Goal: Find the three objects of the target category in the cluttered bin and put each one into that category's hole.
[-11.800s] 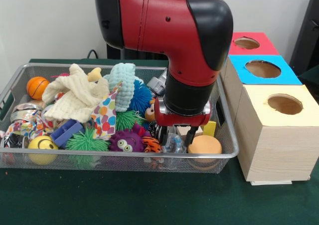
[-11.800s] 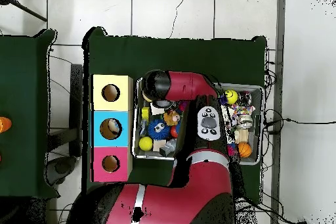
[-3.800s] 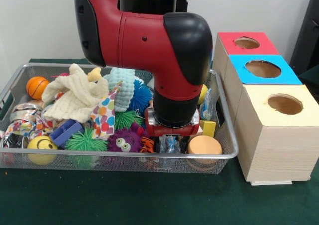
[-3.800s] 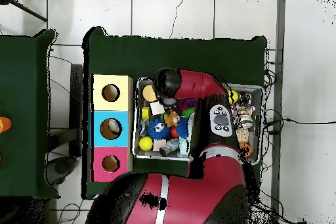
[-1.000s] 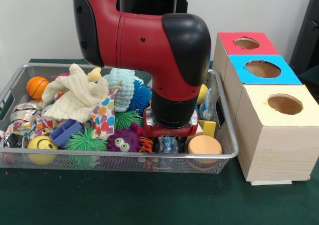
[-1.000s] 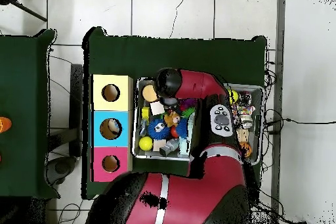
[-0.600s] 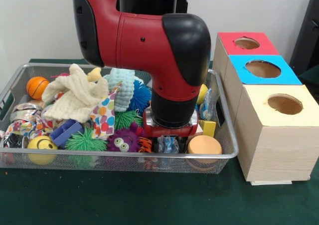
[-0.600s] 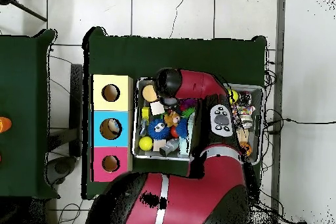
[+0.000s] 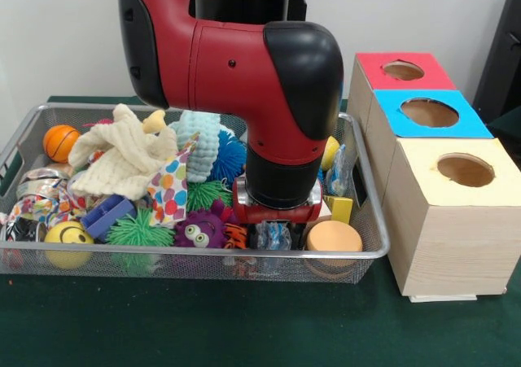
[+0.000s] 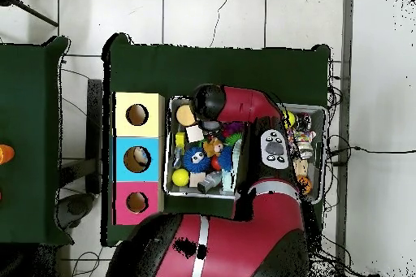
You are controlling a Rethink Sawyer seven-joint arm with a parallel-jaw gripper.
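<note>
I get even, fairly bright indoor light from above, with no hard glare. The glossy red and black robot arm (image 9: 244,66) shows soft highlights, and it shades the toys beneath it. The dark green tablecloth (image 9: 244,326) looks flat, with weak shadows under the silver wire mesh bin (image 9: 195,263).

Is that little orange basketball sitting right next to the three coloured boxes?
No, the small orange basketball lies at the end of the wire mesh bin farthest from the red-topped wooden box.
</note>
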